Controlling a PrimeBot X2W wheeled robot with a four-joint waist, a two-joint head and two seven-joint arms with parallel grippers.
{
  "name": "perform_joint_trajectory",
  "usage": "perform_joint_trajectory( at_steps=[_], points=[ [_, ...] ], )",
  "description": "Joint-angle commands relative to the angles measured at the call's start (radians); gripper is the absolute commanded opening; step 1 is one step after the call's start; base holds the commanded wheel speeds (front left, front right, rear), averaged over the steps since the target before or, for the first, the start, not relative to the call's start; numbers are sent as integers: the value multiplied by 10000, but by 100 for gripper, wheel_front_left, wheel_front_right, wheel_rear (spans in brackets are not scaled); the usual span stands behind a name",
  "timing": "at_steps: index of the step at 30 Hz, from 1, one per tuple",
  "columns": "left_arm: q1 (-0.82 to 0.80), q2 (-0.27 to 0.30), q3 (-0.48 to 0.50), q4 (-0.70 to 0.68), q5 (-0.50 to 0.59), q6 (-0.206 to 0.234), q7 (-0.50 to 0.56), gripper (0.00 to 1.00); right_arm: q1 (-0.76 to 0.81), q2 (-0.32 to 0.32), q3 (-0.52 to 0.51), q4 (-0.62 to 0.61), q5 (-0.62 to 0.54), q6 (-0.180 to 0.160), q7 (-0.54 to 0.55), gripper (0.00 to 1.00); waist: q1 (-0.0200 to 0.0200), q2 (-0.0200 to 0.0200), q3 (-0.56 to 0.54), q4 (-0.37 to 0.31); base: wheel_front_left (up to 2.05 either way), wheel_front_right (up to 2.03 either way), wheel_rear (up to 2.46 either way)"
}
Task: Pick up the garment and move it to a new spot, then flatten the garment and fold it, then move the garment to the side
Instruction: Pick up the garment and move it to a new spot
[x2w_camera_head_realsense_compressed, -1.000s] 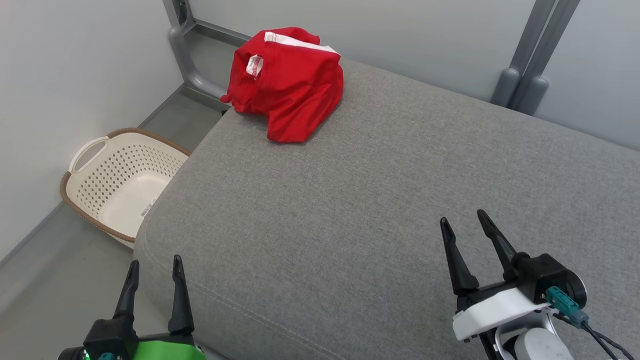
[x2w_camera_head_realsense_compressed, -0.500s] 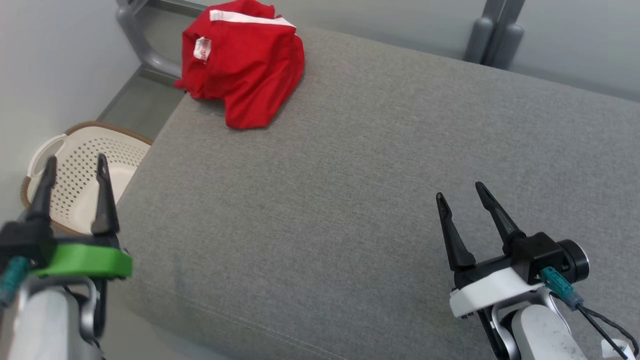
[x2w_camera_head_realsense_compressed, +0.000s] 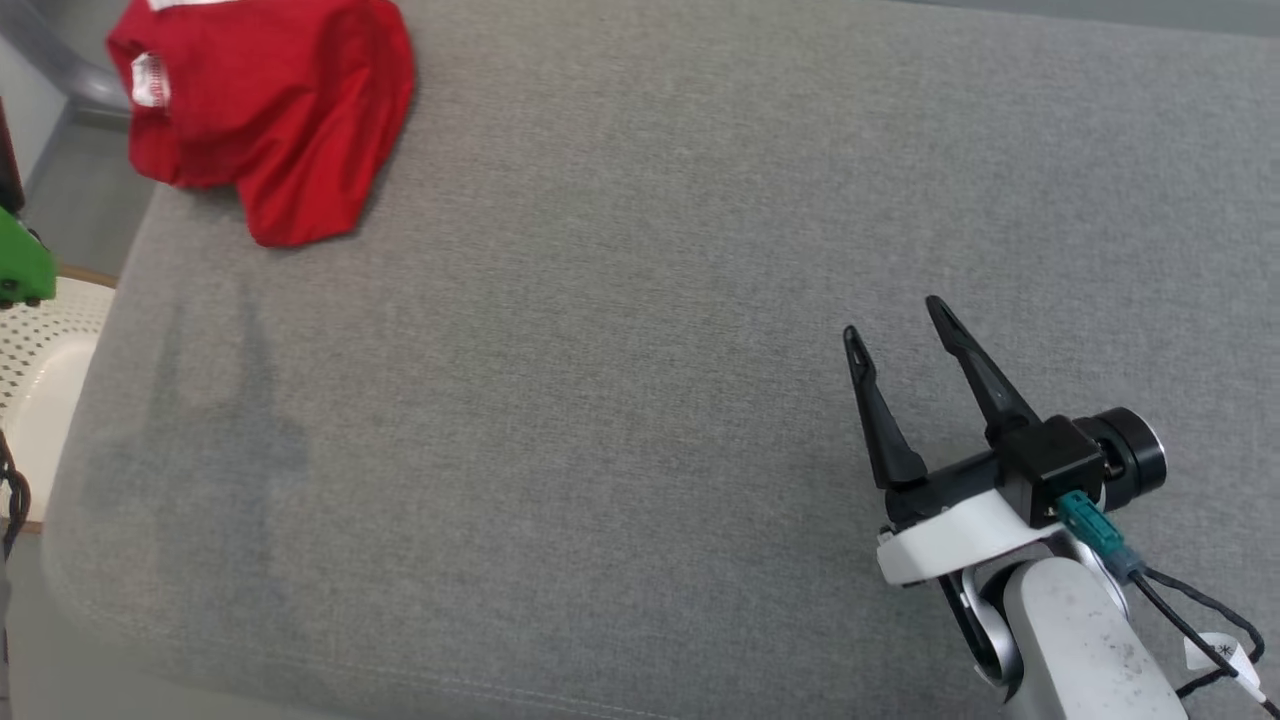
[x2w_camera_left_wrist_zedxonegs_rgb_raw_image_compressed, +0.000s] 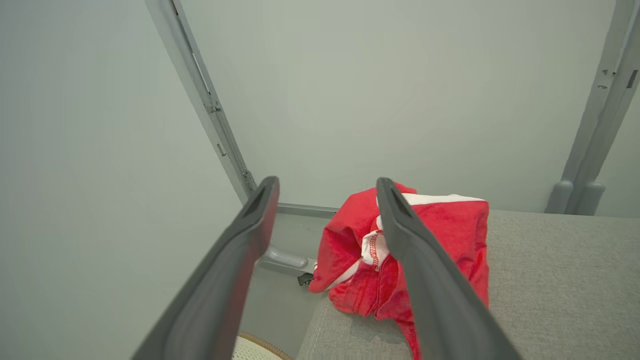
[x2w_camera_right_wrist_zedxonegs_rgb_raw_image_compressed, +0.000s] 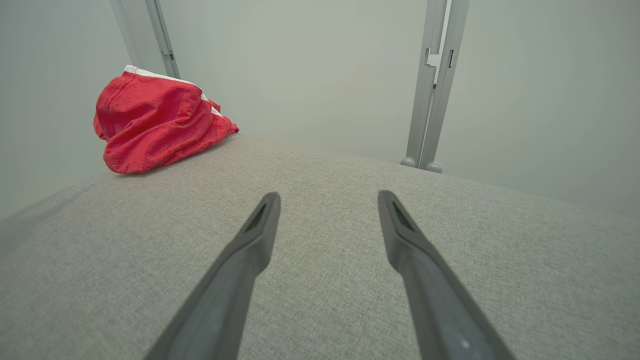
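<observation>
The garment is a crumpled red piece with white trim, heaped at the far left corner of a grey cushioned surface. In the left wrist view my left gripper is open and empty, held in the air short of the garment, with its right finger crossing in front of the cloth. Its green mount shows at the head view's left edge. My right gripper hovers open and empty over the near right part of the surface, far from the garment.
A cream perforated basket with a brown rim stands on the floor beside the surface's left edge. Grey metal posts rise behind the surface against pale walls. The broad middle of the grey surface lies between my right gripper and the garment.
The head camera has swung, shifting the whole picture. My left gripper has risen and gone forward along the left side toward the garment. Both grippers stay open.
</observation>
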Motion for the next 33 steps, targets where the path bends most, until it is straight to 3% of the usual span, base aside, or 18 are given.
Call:
perform_joint_trajectory(
  at_steps=[1,10,20,25,26,27,33],
  points=[
    [-314,120,-120,298,-353,-27,267,100,-189,-23,47,-139,-108,4,-31,100,-1,0,900,-911,0,0,0],
    [-928,681,-1192,1090,-2086,-35,1350,100,-350,-26,110,-578,-384,4,-31,100,-1,0,1681,-1308,0,0,0],
    [-1258,1185,-1201,2211,-2611,-23,838,100,-521,-26,200,-862,-493,4,-31,100,-1,0,2292,-1557,0,0,0],
    [-1464,992,-1337,2645,-2840,-27,617,100,-537,-25,156,-871,-499,3,-31,100,-1,0,2406,-1611,0,0,0],
    [-1487,991,-1408,2691,-2879,-28,559,46,-551,-25,157,-850,-485,3,-31,100,-1,0,2399,-1619,0,0,0],
    [-1480,961,-1553,2746,-2932,-28,558,0,-561,-25,163,-811,-454,4,-31,100,-1,0,2359,-1626,0,0,0],
    [-1466,1137,-2389,2538,-3163,-30,248,0,-592,-25,172,-703,-251,4,-31,100,-1,0,1941,-1583,0,0,0]
  ],
)
